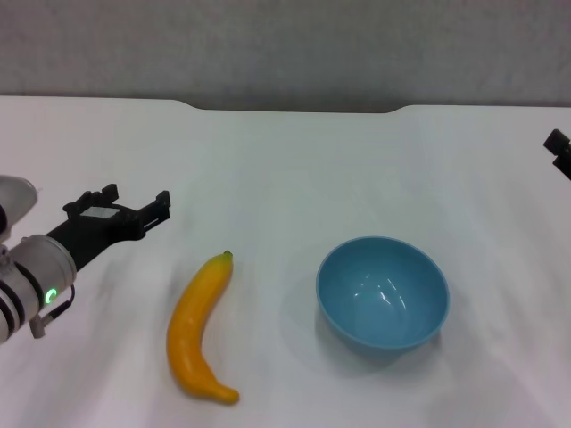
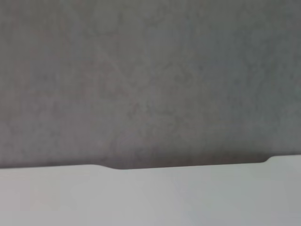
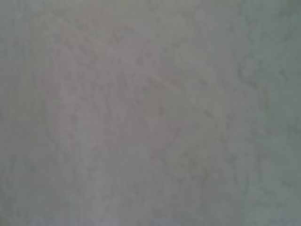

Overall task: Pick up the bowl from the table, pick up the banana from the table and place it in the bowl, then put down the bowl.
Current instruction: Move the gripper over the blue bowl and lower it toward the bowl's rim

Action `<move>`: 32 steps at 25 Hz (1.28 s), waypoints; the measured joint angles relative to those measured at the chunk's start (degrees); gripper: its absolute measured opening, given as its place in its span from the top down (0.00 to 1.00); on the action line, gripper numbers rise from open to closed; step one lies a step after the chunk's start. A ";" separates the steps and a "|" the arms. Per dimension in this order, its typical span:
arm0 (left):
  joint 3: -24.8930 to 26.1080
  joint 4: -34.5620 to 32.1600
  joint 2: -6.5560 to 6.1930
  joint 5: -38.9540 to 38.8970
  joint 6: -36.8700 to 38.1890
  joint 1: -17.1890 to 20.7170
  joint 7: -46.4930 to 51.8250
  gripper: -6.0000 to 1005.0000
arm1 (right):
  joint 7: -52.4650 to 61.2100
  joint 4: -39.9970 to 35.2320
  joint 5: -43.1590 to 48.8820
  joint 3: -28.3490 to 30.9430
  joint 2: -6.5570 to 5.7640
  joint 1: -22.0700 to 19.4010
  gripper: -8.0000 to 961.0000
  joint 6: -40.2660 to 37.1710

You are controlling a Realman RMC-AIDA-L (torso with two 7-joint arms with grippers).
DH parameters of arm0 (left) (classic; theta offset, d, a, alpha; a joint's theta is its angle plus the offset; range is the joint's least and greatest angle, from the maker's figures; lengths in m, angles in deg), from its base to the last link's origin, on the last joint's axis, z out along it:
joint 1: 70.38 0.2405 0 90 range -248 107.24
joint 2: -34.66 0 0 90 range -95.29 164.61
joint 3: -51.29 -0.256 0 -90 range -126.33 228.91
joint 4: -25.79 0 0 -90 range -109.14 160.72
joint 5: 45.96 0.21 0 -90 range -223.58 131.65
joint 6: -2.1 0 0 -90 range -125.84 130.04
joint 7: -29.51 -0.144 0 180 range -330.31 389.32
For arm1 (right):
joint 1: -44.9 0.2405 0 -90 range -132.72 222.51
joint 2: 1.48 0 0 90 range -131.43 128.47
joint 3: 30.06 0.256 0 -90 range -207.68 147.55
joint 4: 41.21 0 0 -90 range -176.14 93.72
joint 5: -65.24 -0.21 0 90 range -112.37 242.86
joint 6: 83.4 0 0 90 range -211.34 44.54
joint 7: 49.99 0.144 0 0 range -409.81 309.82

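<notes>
Bowl [image 1: 383, 295] and banana [image 1: 201, 327] lie apart, untouched, on the counter [image 1: 294, 160]; left gripper [image 1: 138, 207] hovers open and empty beside the banana, right gripper [image 1: 559, 152] barely visible. Nothing done yet.

The wide, plain white tabletop [image 1: 294, 160] has a dark far edge with a shallow notch along its middle. A long, curved yellow-orange banana [image 1: 198, 320] lies near the near edge, left of centre (its dark stem tip points toward the far edge). A round, glossy light-blue bowl [image 1: 383, 292] stands upright to its right, apart from it.
</notes>
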 joint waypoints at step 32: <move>3.79 -0.91 -0.61 18.74 -0.11 -1.82 21.82 0.12 | 90.04 -23.14 84.59 -5.99 -1.37 24.60 0.39 -2.59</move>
